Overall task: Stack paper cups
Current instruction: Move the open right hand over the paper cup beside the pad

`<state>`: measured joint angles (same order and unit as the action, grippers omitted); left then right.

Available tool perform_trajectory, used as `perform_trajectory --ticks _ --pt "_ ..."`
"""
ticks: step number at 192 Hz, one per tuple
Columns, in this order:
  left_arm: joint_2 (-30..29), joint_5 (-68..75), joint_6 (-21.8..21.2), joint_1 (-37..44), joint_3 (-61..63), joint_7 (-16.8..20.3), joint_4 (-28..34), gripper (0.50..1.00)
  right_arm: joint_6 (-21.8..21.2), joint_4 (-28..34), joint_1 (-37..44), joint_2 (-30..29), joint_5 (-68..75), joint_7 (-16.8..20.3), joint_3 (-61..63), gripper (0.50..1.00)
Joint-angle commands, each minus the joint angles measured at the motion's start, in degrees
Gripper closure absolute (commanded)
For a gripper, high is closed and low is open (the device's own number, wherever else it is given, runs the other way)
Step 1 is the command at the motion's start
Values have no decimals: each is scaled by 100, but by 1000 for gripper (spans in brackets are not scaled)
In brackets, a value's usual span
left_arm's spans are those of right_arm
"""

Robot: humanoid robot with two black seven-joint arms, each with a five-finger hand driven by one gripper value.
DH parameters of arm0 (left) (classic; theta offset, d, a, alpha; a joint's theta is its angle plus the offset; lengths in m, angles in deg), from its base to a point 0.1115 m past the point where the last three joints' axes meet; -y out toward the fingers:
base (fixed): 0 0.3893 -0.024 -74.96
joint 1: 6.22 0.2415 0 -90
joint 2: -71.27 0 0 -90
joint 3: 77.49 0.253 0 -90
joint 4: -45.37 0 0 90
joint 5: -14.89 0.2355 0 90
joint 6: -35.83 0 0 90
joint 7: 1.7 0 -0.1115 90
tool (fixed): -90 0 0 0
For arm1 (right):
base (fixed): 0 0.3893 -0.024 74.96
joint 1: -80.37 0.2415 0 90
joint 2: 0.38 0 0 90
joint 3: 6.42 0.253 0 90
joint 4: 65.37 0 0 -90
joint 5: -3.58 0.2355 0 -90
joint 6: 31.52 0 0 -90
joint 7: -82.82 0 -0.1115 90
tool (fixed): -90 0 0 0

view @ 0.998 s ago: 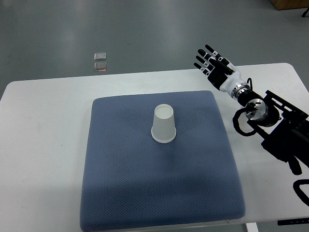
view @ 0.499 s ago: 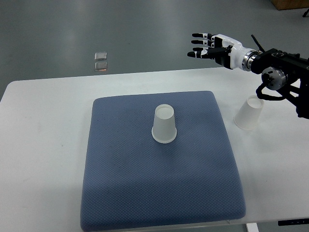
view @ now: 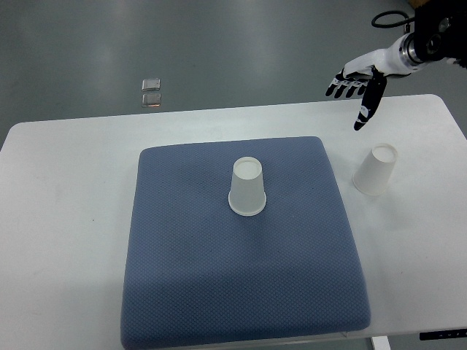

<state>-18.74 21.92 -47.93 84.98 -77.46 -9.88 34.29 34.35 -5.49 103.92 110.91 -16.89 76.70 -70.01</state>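
Observation:
One white paper cup (view: pixel 247 187) stands upside down near the middle of the blue mat (view: pixel 241 277). A second white paper cup (view: pixel 376 169) stands upside down on the white table, to the right of the mat. My right hand (view: pixel 359 90) hangs in the air above the table's far right part, up and a little left of the second cup. Its fingers are spread and point down, and it holds nothing. The left arm is out of view.
The white table (view: pixel 66 204) carries the mat. Two small clear squares (view: pixel 152 92) lie on the grey floor beyond the table's far edge.
My right arm has swung up and to the right, out toward the top right corner. The hand has turned from pointing left to pointing down. The cups have not moved.

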Motion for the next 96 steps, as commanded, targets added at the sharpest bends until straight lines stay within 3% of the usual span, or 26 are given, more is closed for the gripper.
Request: perform_trajectory --ticks 1,40,96 --pt "0 0 1 3 -3 0 -70 500 -346 490 747 -116 -449 -12 -532 585" --pt "0 0 1 -6 -3 0 -114 500 -1087 974 1722 -354 -590 -47 -849 583" --pt "0 -8 1 3 -3 0 -105 500 -1087 1457 2285 -301 -528 -73 -787 585"
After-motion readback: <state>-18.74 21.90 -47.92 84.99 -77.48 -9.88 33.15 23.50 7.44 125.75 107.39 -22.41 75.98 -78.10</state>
